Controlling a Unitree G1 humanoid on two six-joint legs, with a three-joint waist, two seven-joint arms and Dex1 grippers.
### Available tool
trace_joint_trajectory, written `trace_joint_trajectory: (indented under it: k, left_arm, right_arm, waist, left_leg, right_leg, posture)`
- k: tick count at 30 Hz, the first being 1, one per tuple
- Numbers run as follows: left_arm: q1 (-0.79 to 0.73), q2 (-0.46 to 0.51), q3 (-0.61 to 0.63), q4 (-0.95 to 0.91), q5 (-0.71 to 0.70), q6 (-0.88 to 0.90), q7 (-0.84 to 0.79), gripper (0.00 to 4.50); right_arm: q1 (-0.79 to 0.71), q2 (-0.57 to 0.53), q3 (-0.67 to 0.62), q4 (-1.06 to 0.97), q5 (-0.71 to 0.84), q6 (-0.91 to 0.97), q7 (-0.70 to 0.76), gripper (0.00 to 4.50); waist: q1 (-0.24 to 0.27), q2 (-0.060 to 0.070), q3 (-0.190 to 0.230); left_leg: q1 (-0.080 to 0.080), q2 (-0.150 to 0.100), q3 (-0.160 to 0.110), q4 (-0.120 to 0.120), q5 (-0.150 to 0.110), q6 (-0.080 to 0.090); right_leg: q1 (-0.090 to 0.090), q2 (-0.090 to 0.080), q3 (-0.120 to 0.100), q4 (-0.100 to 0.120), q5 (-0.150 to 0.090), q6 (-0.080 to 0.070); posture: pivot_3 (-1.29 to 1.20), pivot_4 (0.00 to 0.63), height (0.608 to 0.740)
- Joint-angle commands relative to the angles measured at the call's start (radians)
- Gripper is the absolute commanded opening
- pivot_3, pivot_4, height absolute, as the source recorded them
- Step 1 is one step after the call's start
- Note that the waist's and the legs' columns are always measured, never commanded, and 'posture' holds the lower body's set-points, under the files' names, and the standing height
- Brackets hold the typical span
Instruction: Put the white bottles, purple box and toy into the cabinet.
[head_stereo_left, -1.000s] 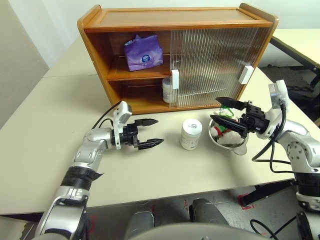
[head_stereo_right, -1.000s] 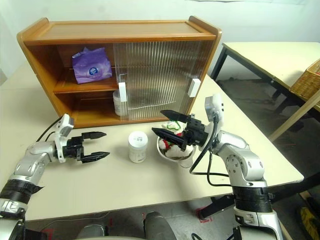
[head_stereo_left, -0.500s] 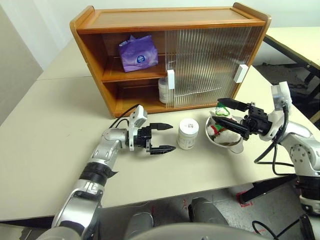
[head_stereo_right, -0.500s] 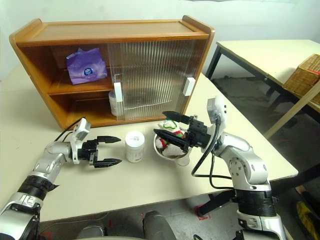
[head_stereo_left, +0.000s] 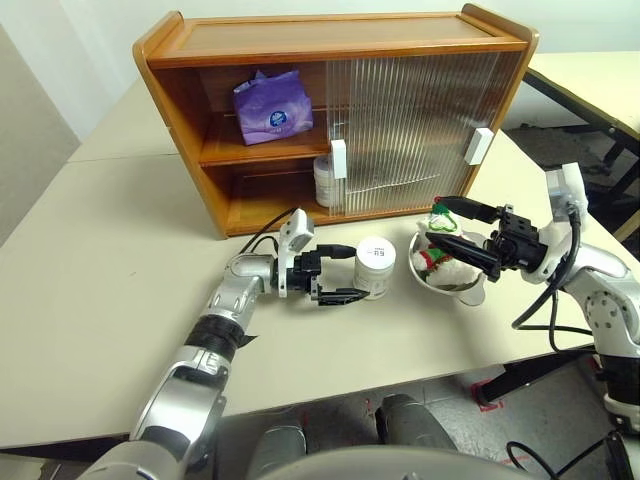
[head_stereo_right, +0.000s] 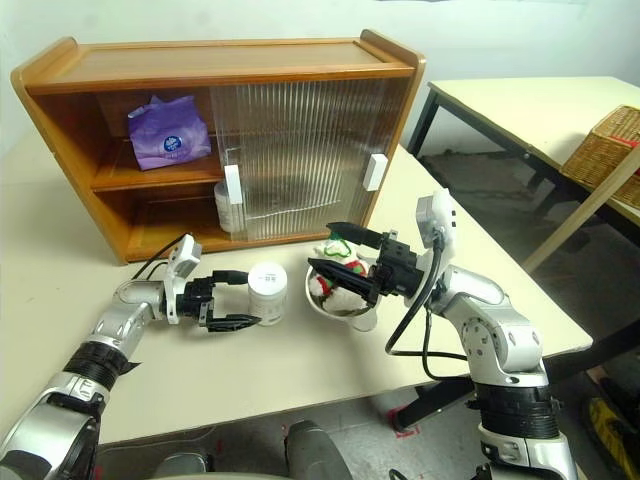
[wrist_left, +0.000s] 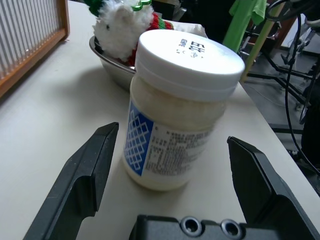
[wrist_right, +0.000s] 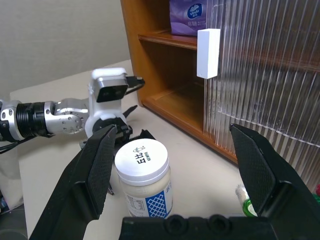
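Wide wooden cabinet at the back of the pale table, left half uncovered, ribbed sliding doors drawn across the right half. Purple box upright on the upper shelf in the uncovered part. One white bottle on the lower shelf, just behind the edge of the nearer door. Steel bowl on the table in front of the cabinet's right side, with the plush toy lying in it. Second white bottle upright on the table just left of the bowl, apart from it. Left gripper level at this bottle, fingers spread wide on either side of it, gaps visible on both sides in the left wrist view, nothing grasped. Right gripper above the bowl and toy, fingers likewise spread wide, empty.
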Motion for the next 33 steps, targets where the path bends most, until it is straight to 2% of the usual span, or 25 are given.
trace_joint_trajectory:
  k: [1, 10, 13, 15, 16, 22, 29, 33]
  left_arm:
    - [-0.038, -0.021, -0.009, 0.061, 0.029, -0.031, 0.002, 4.49]
    - [-0.062, -0.055, -0.001, 0.116, 0.048, -0.057, 0.005, 4.49]
    - [-0.062, -0.058, 0.005, 0.118, 0.046, -0.064, 0.008, 3.91]
    - [-0.063, -0.055, 0.01, 0.115, 0.042, -0.064, 0.007, 3.2]
    - [-0.063, -0.054, 0.012, 0.114, 0.04, -0.063, 0.007, 3.09]
    - [-0.038, -0.03, 0.038, 0.052, 0.019, -0.041, 0.029, 3.09]
    - [0.073, 0.005, 0.124, -0.123, 0.018, -0.006, 0.248, 3.09]
    - [0.117, 0.005, 0.154, -0.203, 0.022, 0.042, 0.367, 3.09]
  right_arm:
    - [0.008, -0.012, -0.017, -0.025, 0.011, 0.012, -0.01, 4.5]
    - [0.024, -0.021, -0.029, -0.039, 0.02, 0.017, -0.022, 4.5]
    - [0.026, -0.021, -0.03, -0.039, 0.017, 0.016, -0.02, 4.5]
    - [0.023, -0.02, -0.028, -0.035, 0.015, 0.014, -0.018, 4.5]
    - [0.022, -0.02, -0.028, -0.032, 0.014, 0.013, -0.017, 4.5]
    - [0.014, -0.011, -0.018, -0.022, 0.009, 0.007, -0.015, 4.5]
    - [0.004, 0.01, 0.0, 0.007, -0.005, -0.011, -0.005, 4.5]
    - [-0.014, 0.02, 0.009, 0.028, -0.012, -0.018, 0.004, 4.5]
  waist:
    - [-0.001, 0.0, 0.0]
    - [-0.021, 0.0, 0.0]
    - [-0.025, 0.0, 0.0]
    - [-0.027, 0.0, 0.0]
    - [-0.028, 0.0, 0.0]
    - [-0.03, 0.0, 0.0]
    - [-0.036, 0.0, 0.0]
    - [-0.031, 0.0, 0.0]
  left_leg:
    - [0.0, 0.0, 0.0, 0.0, 0.0, 0.0]
    - [-0.001, 0.0, 0.0, 0.0, 0.0, 0.001]
    - [-0.002, 0.0, 0.0, 0.0, 0.0, 0.001]
    - [-0.002, 0.0, 0.0, 0.0, 0.0, 0.001]
    - [-0.002, 0.0, 0.0, 0.0, 0.0, 0.001]
    - [-0.002, 0.0, 0.0, 0.001, 0.0, 0.001]
    - [-0.005, 0.0, 0.0, 0.0, 0.0, 0.001]
    - [-0.005, -0.001, 0.0, 0.0, 0.0, 0.0]
  right_leg:
    - [0.0, 0.0, 0.0, 0.0, -0.001, 0.001]
    - [0.0, 0.0, 0.0, 0.0, -0.004, 0.008]
    - [0.0, 0.0, 0.0, 0.0, -0.004, 0.009]
    - [0.0, 0.0, 0.0, 0.0, -0.004, 0.009]
    - [0.0, 0.0, 0.0, 0.0, -0.005, 0.01]
    - [-0.001, 0.0, 0.0, 0.0, -0.005, 0.012]
    - [-0.003, 0.0, 0.0, 0.0, -0.005, 0.011]
    - [-0.003, 0.0, 0.0, 0.0, -0.002, 0.006]
  posture:
    - [-0.31, 0.0, 0.74]
    - [-0.32, 0.0, 0.74]
    - [-0.32, 0.0, 0.74]
    - [-0.31, 0.0, 0.74]
    - [-0.31, 0.0, 0.74]
    - [-0.31, 0.0, 0.74]
    - [-0.27, 0.0, 0.74]
    - [-0.26, 0.0, 0.74]
